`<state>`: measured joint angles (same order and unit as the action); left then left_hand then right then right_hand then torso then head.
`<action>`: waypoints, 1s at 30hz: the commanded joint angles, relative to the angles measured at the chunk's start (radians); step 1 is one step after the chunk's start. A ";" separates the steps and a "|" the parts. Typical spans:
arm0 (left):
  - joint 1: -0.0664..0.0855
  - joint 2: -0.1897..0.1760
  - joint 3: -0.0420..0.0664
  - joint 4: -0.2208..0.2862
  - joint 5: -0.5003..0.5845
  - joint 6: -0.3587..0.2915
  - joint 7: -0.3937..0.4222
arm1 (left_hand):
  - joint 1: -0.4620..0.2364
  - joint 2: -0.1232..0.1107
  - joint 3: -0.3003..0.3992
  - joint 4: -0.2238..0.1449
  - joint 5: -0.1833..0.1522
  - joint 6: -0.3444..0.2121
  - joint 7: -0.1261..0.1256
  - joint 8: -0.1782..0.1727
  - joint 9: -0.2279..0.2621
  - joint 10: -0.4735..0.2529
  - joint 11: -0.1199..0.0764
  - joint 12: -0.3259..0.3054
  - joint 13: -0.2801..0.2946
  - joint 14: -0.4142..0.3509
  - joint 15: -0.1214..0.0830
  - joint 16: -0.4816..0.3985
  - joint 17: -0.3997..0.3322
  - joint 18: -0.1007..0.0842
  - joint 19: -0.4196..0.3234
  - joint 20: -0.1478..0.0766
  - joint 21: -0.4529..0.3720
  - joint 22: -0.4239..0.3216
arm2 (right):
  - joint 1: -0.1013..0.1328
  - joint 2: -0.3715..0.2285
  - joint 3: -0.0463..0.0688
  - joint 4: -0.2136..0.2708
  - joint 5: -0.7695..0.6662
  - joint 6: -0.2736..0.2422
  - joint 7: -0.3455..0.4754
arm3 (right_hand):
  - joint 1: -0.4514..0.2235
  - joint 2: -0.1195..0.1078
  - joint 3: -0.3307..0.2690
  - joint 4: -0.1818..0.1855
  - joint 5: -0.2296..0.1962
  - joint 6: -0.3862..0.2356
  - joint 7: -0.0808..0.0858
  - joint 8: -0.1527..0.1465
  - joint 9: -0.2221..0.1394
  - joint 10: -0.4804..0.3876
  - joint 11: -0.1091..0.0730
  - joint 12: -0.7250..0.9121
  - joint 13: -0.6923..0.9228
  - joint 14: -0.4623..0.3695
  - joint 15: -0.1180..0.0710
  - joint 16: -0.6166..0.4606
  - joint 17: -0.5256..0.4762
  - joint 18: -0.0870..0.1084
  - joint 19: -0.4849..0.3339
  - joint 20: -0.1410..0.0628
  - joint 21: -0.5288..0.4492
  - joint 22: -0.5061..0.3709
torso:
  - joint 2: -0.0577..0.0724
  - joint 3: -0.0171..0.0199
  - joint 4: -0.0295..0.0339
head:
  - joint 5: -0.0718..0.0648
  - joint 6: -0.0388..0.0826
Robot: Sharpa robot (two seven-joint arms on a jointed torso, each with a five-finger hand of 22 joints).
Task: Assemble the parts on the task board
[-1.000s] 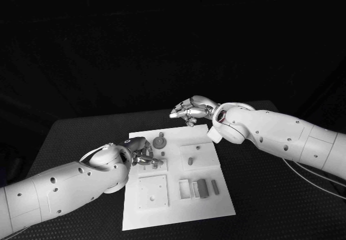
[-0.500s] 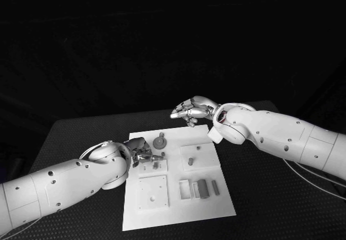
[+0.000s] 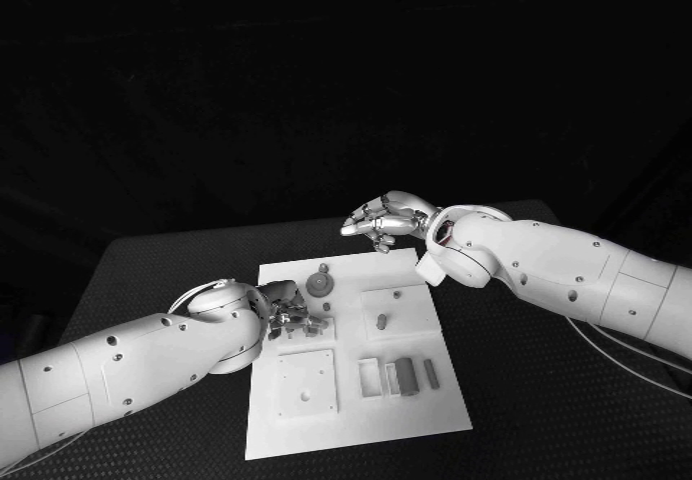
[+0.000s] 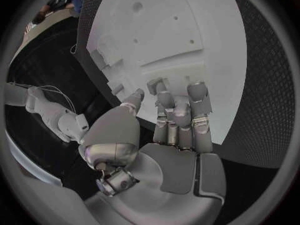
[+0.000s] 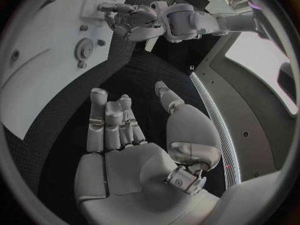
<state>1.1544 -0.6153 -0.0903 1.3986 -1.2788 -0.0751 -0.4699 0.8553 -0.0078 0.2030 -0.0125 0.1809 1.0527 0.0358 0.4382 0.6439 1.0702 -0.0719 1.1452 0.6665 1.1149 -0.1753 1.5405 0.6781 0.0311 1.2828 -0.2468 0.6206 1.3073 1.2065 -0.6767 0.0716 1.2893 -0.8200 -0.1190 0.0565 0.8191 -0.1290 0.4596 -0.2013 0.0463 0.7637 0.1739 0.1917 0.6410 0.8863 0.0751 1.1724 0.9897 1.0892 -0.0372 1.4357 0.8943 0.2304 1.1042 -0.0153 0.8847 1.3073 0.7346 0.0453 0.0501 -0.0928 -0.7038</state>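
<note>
The white task board (image 3: 433, 405) lies in the middle of the table. On it are a grey gear (image 3: 320, 286), a small round piece (image 3: 323, 269), a peg (image 3: 381, 322) standing in a raised square block, and upright rectangular parts (image 3: 405, 377) near a slot. My left hand (image 3: 289, 312) reaches over the board's left side, its fingers (image 4: 178, 110) stretched over the white surface and its thumb apart, holding nothing. My right hand (image 3: 382, 219) hovers above the board's far edge, its fingers (image 5: 112, 120) spread and empty. The right wrist view shows the gear (image 5: 83, 48) and my left hand (image 5: 131, 20).
A square plate with small holes (image 3: 306, 383) sits at the board's near left. Black table surface (image 3: 548, 400) surrounds the board on all sides. White cables (image 3: 635, 360) trail off at the right by my right arm.
My left arm has rolled and slid a little toward the board, keeping the hand over the same spot. My right hand has not moved.
</note>
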 commanded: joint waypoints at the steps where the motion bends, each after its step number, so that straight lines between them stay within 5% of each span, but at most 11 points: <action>1: 0.001 0.004 0.001 -0.001 -0.013 0.041 -0.012 | 0.001 -0.011 -0.008 0.000 -0.007 0.007 0.000 -0.006 -0.002 0.005 -0.003 -0.005 0.001 0.000 -0.006 -0.005 0.002 0.059 -0.002 -0.003 0.002 0.021 | -0.001 0.001 0.000 -0.001 -0.006 0.011 0.004 | -0.010 -0.003 -0.002 0.004 0.002 0.000 0.010 -0.001 0.001 -0.001 -0.004 0.003 -0.001 -0.006 -0.001 0.006 -0.001 0.031 0.001 -0.010 -0.004 0.013 | 0.000 -0.0005 -0.0002 | -0.001 -0.001; 14: 0.001 0.007 0.001 -0.004 -0.022 0.044 -0.018 | 0.021 -0.022 -0.019 0.015 -0.012 0.015 -0.001 -0.019 -0.003 0.007 -0.004 -0.009 0.003 0.003 -0.007 -0.010 0.002 0.057 0.000 -0.008 0.000 0.020 | -0.006 0.005 0.000 -0.005 -0.006 0.013 0.005 | -0.011 -0.003 -0.002 0.004 0.002 0.000 0.010 -0.001 0.001 -0.001 -0.004 0.003 -0.001 -0.006 -0.001 0.006 -0.001 0.031 0.001 -0.010 -0.004 0.013 | 0.000 -0.0007 0.0006 | -0.004 -0.004; 25: 0.001 0.011 0.001 -0.011 -0.023 0.041 -0.016 | 0.082 0.016 -0.038 0.003 -0.001 0.023 -0.001 -0.033 0.001 0.011 -0.004 -0.013 0.007 0.008 -0.007 -0.013 0.005 0.051 0.003 -0.012 -0.001 0.020 | -0.007 0.005 0.000 -0.005 -0.006 0.013 0.005 | -0.011 -0.003 -0.001 0.005 0.002 0.000 0.010 -0.002 0.001 -0.002 -0.004 0.003 -0.002 -0.006 -0.001 0.006 -0.001 0.031 0.001 -0.010 -0.004 0.013 | 0.000 -0.0008 0.0001 | -0.005 -0.004; 26: 0.001 0.011 0.001 -0.011 -0.023 0.041 -0.016 | 0.088 0.017 -0.037 0.002 -0.004 0.023 -0.001 -0.034 0.001 0.011 -0.004 -0.013 0.007 0.008 -0.007 -0.014 0.005 0.050 0.003 -0.012 -0.001 0.020 | -0.007 0.005 0.000 -0.005 -0.006 0.013 0.005 | -0.011 -0.003 -0.001 0.005 0.002 0.000 0.010 -0.002 0.001 -0.002 -0.004 0.003 -0.002 -0.006 -0.001 0.006 -0.001 0.031 0.001 -0.010 -0.004 0.013 | 0.000 -0.0007 0.0001 | -0.005 -0.004; 28: 0.001 0.011 0.001 -0.013 -0.023 0.045 -0.016 | 0.121 -0.009 0.038 0.044 -0.068 0.028 -0.002 -0.043 0.003 0.015 -0.002 -0.017 0.007 0.013 -0.006 -0.018 0.004 0.044 0.010 -0.013 -0.006 0.017 | -0.007 0.005 0.000 -0.005 -0.006 0.013 0.005 | -0.011 -0.003 -0.001 0.005 0.002 0.000 0.010 -0.002 0.001 -0.002 -0.004 0.003 -0.002 -0.006 -0.001 0.006 -0.001 0.031 0.001 -0.010 -0.004 0.013 | 0.000 -0.0006 0.0000 | -0.005 -0.004; 30: 0.001 0.011 0.001 -0.014 -0.022 0.046 -0.016 | 0.132 -0.014 0.045 0.044 -0.069 0.029 0.000 -0.045 0.004 0.015 -0.002 -0.017 0.008 0.013 -0.006 -0.019 0.005 0.043 0.011 -0.015 -0.006 0.019 | -0.007 0.004 0.000 -0.004 -0.006 0.013 0.005 | -0.011 -0.003 -0.001 0.005 0.002 0.000 0.010 -0.002 0.001 -0.002 -0.004 0.003 -0.002 -0.006 -0.001 0.006 -0.001 0.031 0.001 -0.010 -0.004 0.013 | 0.000 -0.0005 0.0000 | -0.005 -0.005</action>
<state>1.1548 -0.6064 -0.0901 1.3850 -1.2961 -0.0439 -0.4879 0.9777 -0.0223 0.2417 0.0290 0.1152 1.0770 0.0333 0.3978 0.6470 1.0812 -0.0753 1.1305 0.6735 1.1241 -0.1803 1.5255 0.6816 0.0297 1.2941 -0.2573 0.6206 1.3078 1.2002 -0.6727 0.0714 1.2838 -0.8200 -0.1186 0.0557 0.8151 -0.1330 0.4596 -0.2013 0.0463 0.7657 0.1760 0.1917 0.6407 0.8863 0.0751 1.1715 0.9889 1.0898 -0.0375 1.4357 0.8945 0.2305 1.1041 -0.0195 0.8847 1.3073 0.7346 0.0447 0.0503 -0.0977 -0.7081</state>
